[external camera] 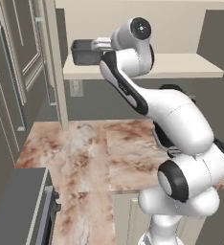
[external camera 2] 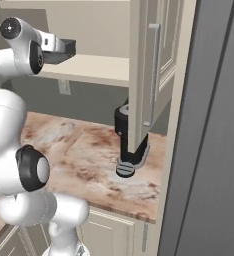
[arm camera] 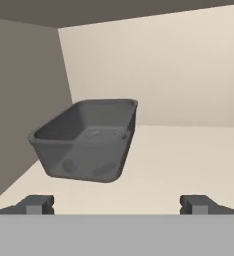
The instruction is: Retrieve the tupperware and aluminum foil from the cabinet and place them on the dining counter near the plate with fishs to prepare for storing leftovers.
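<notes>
- The tupperware (arm camera: 86, 140) sits open side up on the shelf (arm camera: 189, 160) of the cabinet (external camera: 133, 28), in the left rear corner, close to the side wall and the back wall.
- In the hand view its long axis runs across the view, left to right, with one long side wall facing the camera.
- It lies ahead of the gripper and left of its centre line, not between the fingertips (arm camera: 36, 204) and apart from them.
- The gripper's fingertips are spread wide, with nothing held between them.
- In the left base view the tupperware (external camera: 86, 51) stands at the shelf's left end, just beside the hand; in the right base view it (external camera 2: 59, 50) shows just beyond the hand, back from the shelf's front edge.
- One panelled cabinet door (external camera 2: 154, 75) stands open to the gripper's right.
- Below the shelf lies a brown-and-white marbled worktop (external camera: 90, 153), where a dark appliance (external camera 2: 130, 145) stands partly behind the door.
</notes>
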